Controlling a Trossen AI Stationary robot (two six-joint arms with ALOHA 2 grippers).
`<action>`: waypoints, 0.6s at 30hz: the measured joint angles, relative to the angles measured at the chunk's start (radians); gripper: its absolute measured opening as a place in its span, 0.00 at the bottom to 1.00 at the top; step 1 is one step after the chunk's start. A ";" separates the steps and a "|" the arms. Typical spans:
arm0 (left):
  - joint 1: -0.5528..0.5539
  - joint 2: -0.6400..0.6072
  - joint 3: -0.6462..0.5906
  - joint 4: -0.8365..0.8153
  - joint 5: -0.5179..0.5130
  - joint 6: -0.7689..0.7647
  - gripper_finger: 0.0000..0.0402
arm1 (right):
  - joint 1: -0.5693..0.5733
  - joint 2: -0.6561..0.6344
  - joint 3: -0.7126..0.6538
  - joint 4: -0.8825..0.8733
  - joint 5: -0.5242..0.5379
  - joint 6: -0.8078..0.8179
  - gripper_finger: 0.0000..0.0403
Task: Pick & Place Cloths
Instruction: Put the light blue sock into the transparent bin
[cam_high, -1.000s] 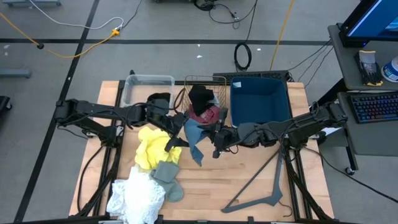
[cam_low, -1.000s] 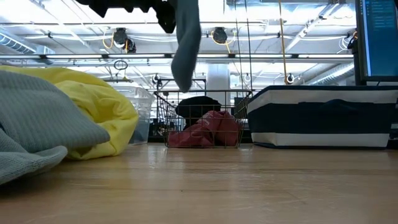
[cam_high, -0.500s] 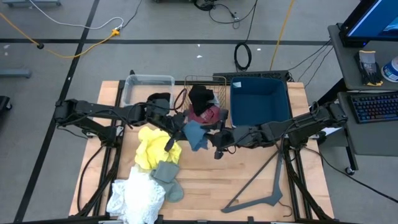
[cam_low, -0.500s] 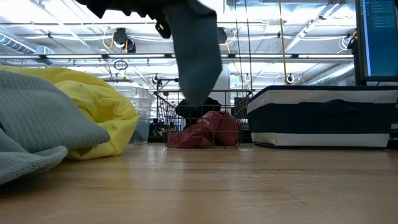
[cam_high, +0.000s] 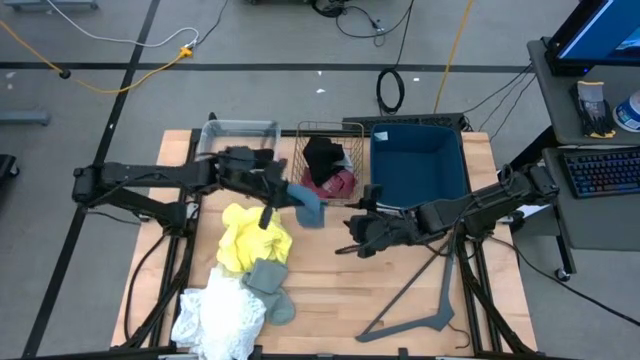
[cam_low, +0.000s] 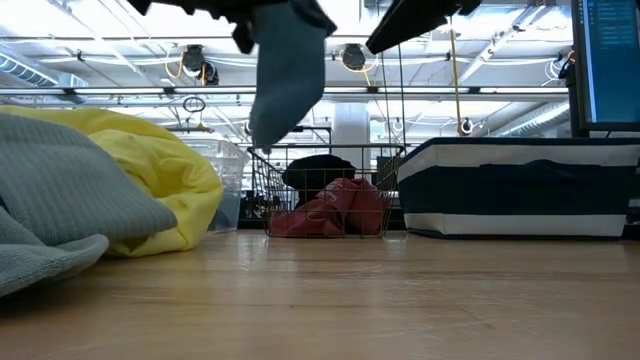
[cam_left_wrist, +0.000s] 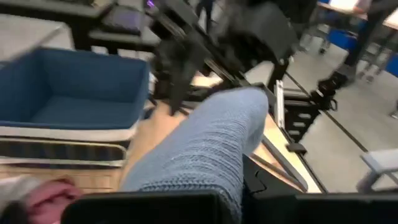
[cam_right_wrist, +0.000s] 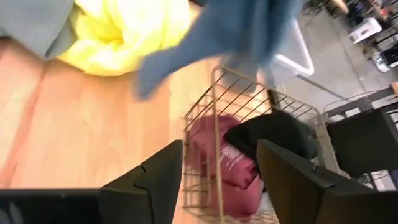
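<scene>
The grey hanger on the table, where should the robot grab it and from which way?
Probably the long straight bar of the grey hanger, coming straight down from above. It lies flat on the bare wooden table with nothing touching it, and that bar is thin, so open jaws could close across it. The right gripper is nearest; it is open and holding nothing.

**The colours we see on the table**

We see a teal-blue cloth (cam_high: 307, 203) with a knitted look. In the gold wire basket (cam_high: 352, 130) lie a black cloth (cam_high: 322, 155) and a maroon-pink cloth (cam_high: 336, 183). The bin (cam_high: 417, 160) is dark blue. Near the left we see yellow (cam_high: 248, 236), light grey (cam_high: 268, 283) and white (cam_high: 215, 316) cloths. The hanger (cam_high: 425, 305) is grey, the table (cam_high: 360, 290) light wood.
</scene>
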 joint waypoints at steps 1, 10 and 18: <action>0.006 -0.018 0.000 0.001 -0.018 0.001 0.00 | 0.009 0.000 0.000 -0.008 0.000 0.014 0.51; 0.076 -0.204 0.001 -0.078 -0.281 0.050 0.00 | 0.075 0.000 0.000 -0.066 -0.002 0.085 0.49; 0.149 -0.288 0.001 -0.127 -0.596 0.102 0.00 | 0.106 0.000 0.000 -0.103 -0.003 0.115 0.49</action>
